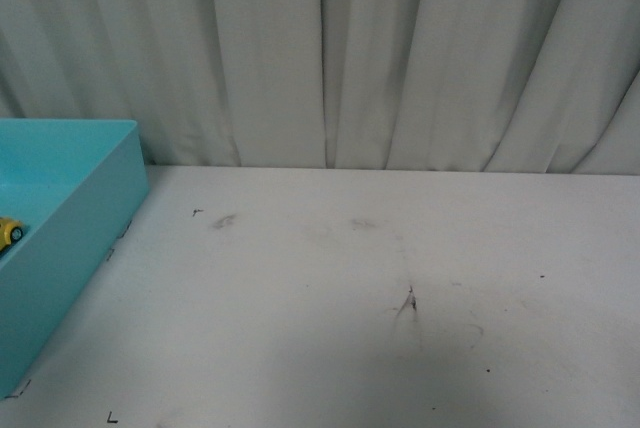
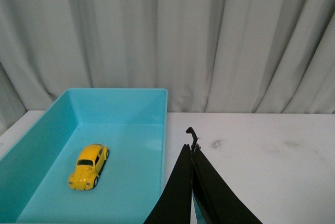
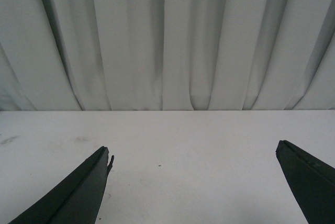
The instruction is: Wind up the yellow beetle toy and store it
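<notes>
The yellow beetle toy (image 2: 88, 167) already lies inside the turquoise bin (image 2: 157, 130), upright on its wheels on the bin's floor, off to one side of the left claw (image 2: 191, 153) and well apart from it; in the front view only a sliver of the car (image 1: 9, 232) shows at the frame's edge, within the bin (image 1: 100, 218). Judging by its glossy rounded shell, the toy looks small, light and rigid, with a slick painted surface that could slip out of a pinch on the curved roof. The flatter flanks above the wheels seem the safest place to take hold, squeezing across the width of the body, not along its length, and clear of the wheels so that they can turn. It is probably hard enough to survive a short drop, though the wheels would let it roll away on the white table (image 1: 350, 298). The left claw has its two dark fingers pressed together at the tips with nothing between them, poised above the near edge of the bin and touching nothing. The right claw (image 3: 193, 164) stands wide apart over bare table, empty, with the toy nowhere near it. With the car resting in the bin, storing looks done.
</notes>
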`<state>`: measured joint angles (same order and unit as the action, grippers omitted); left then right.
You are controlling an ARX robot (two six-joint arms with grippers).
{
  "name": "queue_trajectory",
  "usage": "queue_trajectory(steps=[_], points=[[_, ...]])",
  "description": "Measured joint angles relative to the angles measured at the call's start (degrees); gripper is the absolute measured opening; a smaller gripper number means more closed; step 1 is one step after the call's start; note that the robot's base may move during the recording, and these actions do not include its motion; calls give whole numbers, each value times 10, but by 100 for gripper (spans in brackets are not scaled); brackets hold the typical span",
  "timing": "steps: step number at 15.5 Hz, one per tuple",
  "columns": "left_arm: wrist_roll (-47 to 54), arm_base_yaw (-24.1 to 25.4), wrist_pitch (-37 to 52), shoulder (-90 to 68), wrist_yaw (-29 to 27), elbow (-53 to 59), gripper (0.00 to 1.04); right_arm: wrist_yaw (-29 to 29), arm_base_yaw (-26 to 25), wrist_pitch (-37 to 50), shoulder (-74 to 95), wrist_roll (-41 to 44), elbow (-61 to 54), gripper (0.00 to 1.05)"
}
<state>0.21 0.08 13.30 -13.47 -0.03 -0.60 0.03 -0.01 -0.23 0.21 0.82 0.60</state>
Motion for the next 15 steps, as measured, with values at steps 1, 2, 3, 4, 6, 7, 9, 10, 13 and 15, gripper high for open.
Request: queue_trajectory(steps=[1,2,3,4,6,7,9,10,13,15], points=[[0,0,-9,12,0,0,2,0,0,0,0,0,0,98],[0,0,-19,22,0,0,2,0,0,0,0,0,0,98],[0,0,-30,31,0,0,2,0,0,0,0,0,0,98],[0,0,-38,38,0,0,2,0,0,0,0,0,0,98],[0,0,-123,131,2,-1,2,0,0,0,0,0,0,98],[0,0,-134,131,0,-1,2,0,0,1,0,0,0,98],[0,-1,-133,131,0,0,2,0,0,0,0,0,0,98],[0,-1,-135,131,0,0,11,0,0,0,0,0,0,98],[0,-1,-135,131,0,0,51,0,0,0,0,0,0,98],[0,-1,-135,131,0,0,76,0,0,0,0,0,0,98]])
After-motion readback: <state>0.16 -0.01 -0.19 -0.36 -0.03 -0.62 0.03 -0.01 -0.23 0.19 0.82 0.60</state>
